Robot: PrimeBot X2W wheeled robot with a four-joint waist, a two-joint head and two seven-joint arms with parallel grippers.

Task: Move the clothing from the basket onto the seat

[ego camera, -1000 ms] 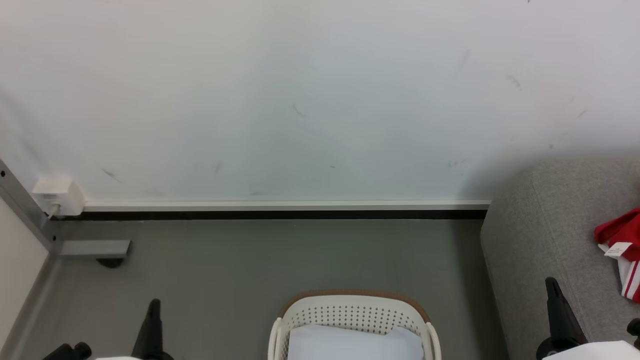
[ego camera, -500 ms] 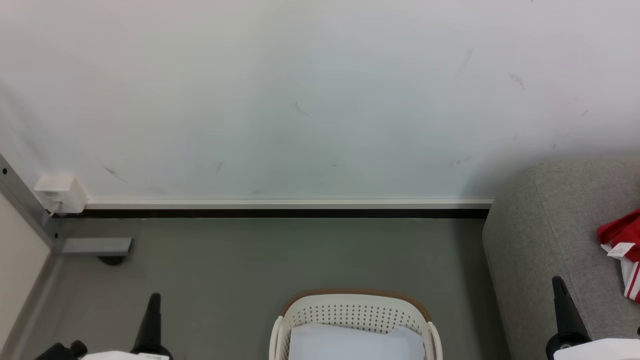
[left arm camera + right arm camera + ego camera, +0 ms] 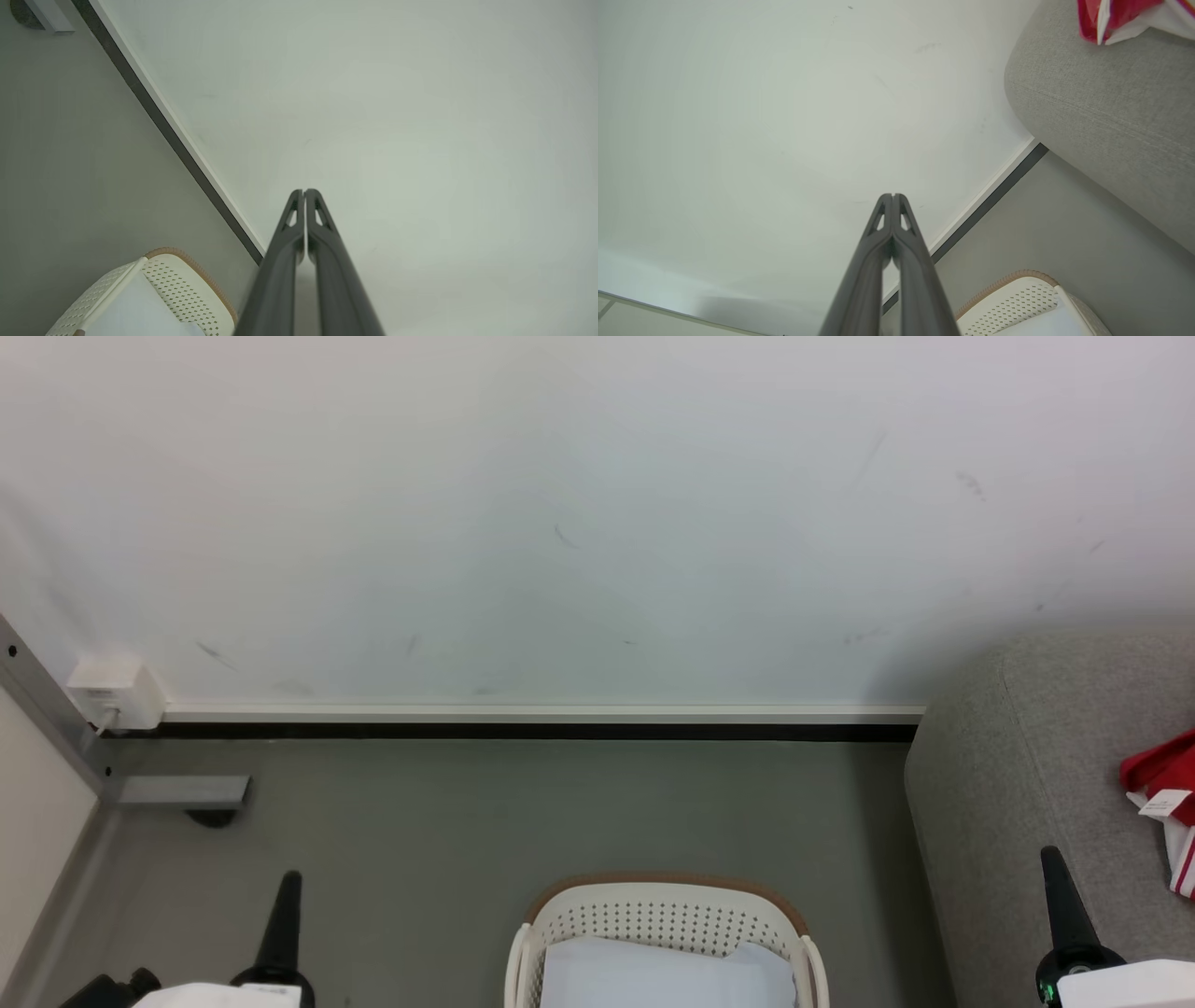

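— Where is the clothing point(image 3: 1162, 767)?
— On the seat point(image 3: 1018, 775), at the far right of the head view. The frame cuts it off, so I see only a red fold, a white label and a bit of striped trim. The right wrist view catches another corner of it at its top edge, also cropped.
— And the basket point(image 3: 665, 922)?
— On the floor point(image 3: 560, 821) at bottom centre, apart from the seat. Only its far rim and perforated wall show; the near half is out of frame. A pale cloth point(image 3: 653, 978) lies inside, and I can't tell what is under it.
— The grippers?
— The left gripper point(image 3: 303, 191) is clenched on nothing. In its wrist view the fingers run together, tips touching, against the wall point(image 3: 560, 523). The right gripper point(image 3: 893, 195) is the same, tips pressed together and empty. In the head view each shows as one dark spike at a lower corner, the left over the floor, the right in front of the seat. The bottom edge cuts off both wrists.
— Anything else?
— A white box point(image 3: 114, 695) sits low on the wall at left, beside a grey post point(image 3: 56, 709). I can't make out what it is.
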